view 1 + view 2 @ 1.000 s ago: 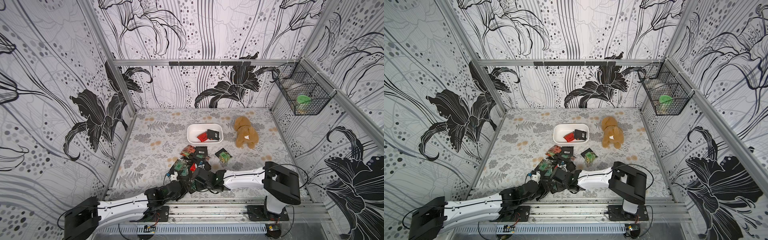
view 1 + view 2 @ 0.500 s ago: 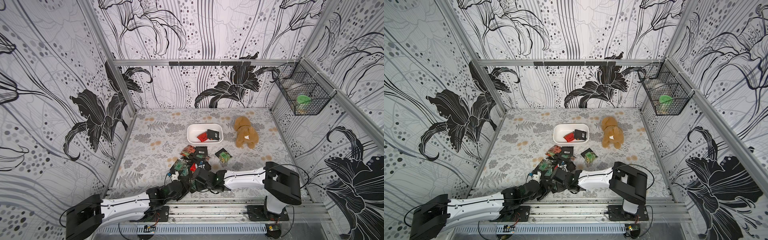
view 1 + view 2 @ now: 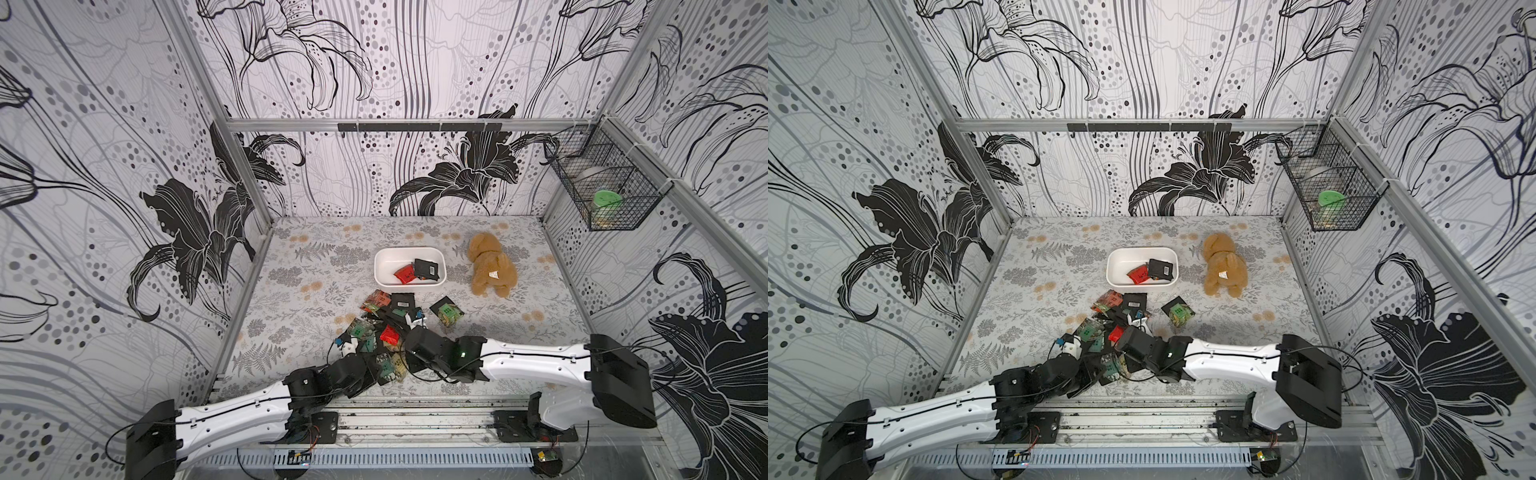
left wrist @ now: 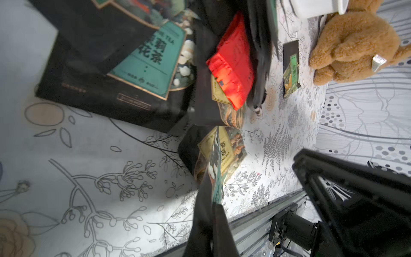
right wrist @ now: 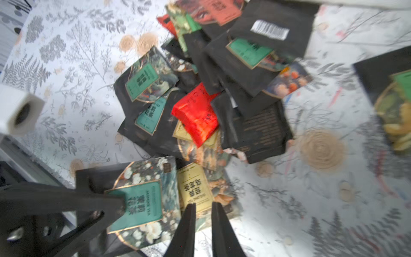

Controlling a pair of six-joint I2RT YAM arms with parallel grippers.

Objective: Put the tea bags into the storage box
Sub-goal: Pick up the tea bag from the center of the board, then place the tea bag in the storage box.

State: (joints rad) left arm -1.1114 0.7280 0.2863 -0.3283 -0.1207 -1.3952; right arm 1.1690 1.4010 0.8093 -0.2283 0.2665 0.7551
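You have one storage box (image 3: pixel 384 266), with two tea bags (image 3: pixel 405 274) inside: one red, one black. On the counter (image 3: pixel 316 266) you have one sachet (image 3: pixel 446 312) lying apart and one heaped pile (image 3: pixel 401 301) of roughly a dozen more, too overlapped for an exact tally. You also have one plush toy (image 3: pixel 490 266) and one wire basket (image 3: pixel 602 187).

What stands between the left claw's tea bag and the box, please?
Other tea bags lie flat on the way to the box, and the right claw hangs over the pile close beside that line.
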